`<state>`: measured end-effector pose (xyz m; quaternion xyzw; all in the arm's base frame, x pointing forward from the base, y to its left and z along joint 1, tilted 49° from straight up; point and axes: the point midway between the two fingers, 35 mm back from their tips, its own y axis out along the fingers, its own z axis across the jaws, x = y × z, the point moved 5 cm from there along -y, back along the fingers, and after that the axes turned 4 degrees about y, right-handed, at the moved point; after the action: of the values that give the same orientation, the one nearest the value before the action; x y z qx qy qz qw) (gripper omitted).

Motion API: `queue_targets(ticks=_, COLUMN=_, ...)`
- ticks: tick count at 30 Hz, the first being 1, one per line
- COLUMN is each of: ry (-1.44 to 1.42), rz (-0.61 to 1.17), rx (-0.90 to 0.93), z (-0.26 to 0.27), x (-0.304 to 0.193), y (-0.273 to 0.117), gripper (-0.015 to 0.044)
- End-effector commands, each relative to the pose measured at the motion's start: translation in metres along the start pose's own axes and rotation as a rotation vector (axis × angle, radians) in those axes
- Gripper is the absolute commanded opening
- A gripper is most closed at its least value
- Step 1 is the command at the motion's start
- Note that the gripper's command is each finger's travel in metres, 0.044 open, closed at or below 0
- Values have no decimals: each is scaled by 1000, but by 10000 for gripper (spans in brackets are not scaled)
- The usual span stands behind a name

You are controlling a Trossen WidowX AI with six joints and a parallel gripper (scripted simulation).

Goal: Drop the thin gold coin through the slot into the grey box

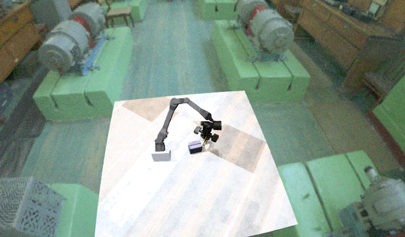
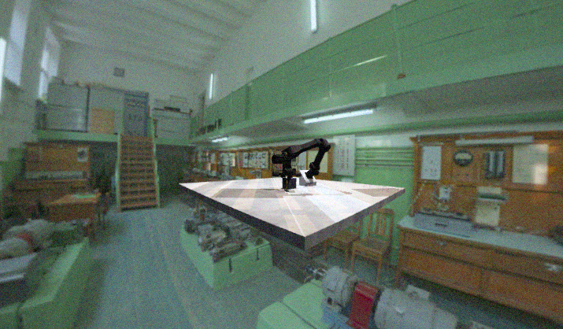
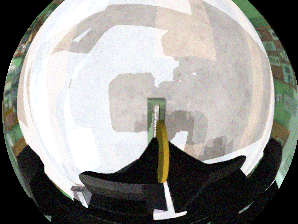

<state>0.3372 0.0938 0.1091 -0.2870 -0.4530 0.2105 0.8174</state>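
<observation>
My gripper (image 1: 205, 138) (image 3: 157, 140) is shut on the gold coin (image 3: 163, 152), which stands upright on edge between the fingertips. In the top view the coin shows as a thin yellow line under the fingers. The dark-green holder (image 3: 156, 101) lies just beyond and below the coin in the wrist view, with a pale slot showing in it. The coin's far end overlaps the holder there; how high the coin is above it is hard to tell. The closed grey box (image 1: 195, 147) (image 2: 292, 183) stands close beside the gripper, with a dark slot line across its lid.
The arm's base stands on the table (image 1: 180, 188) (image 2: 316, 212) to the left of the box in the top view, behind a grey upright block (image 1: 161, 156). The arm arches over from there to the gripper.
</observation>
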Motion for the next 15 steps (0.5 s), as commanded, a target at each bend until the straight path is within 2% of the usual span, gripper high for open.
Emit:
queue_targets(ticks=1, ry=-5, rz=1, rx=-7, z=-2, x=1, y=-11, gripper=0)
queue_targets(ticks=15, ry=-4, rz=4, rx=-9, z=-3, x=1, y=-47, gripper=0)
